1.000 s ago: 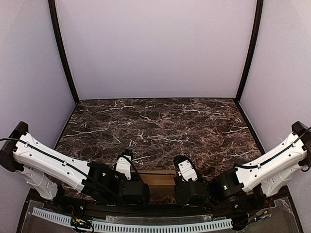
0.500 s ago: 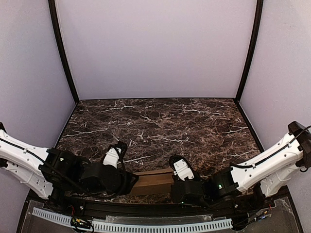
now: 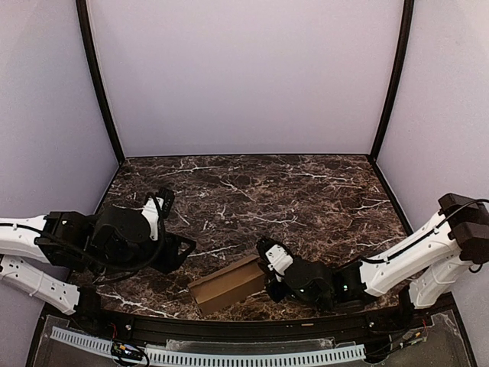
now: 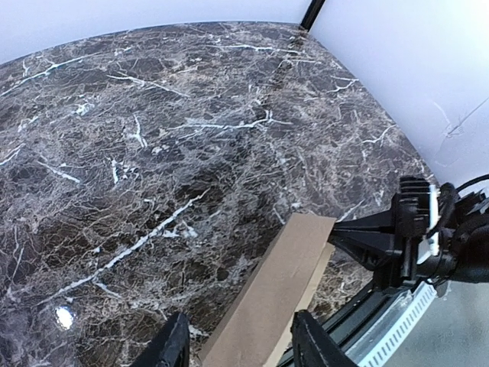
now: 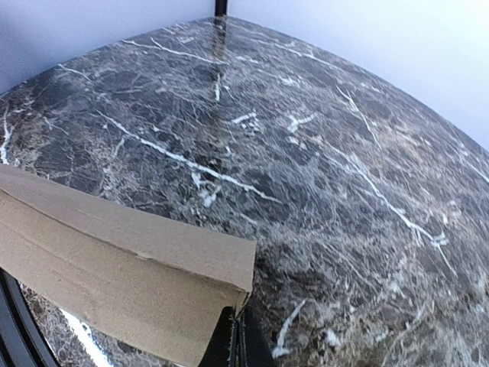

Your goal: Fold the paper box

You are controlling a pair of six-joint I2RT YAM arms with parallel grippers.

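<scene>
Right gripper [image 5: 237, 341] closed, apparently pinching paper box [image 5: 114, 256]

We see the paper box [image 3: 228, 284] lying on the table [image 3: 252, 191], close to its near edge and about in the middle between left and right. It lies slantwise: its left end comes nearer to the edge and its right end points farther in. The right gripper [image 5: 238, 325] is at the right end of the box and touches it at the corner; its arm reaches in from the right. The left gripper [image 4: 238, 329] is to the left of the box and a little behind it, apart from it, above the left part of the table. Behind the box the table runs back to the rear wall [image 3: 244, 76].
</scene>
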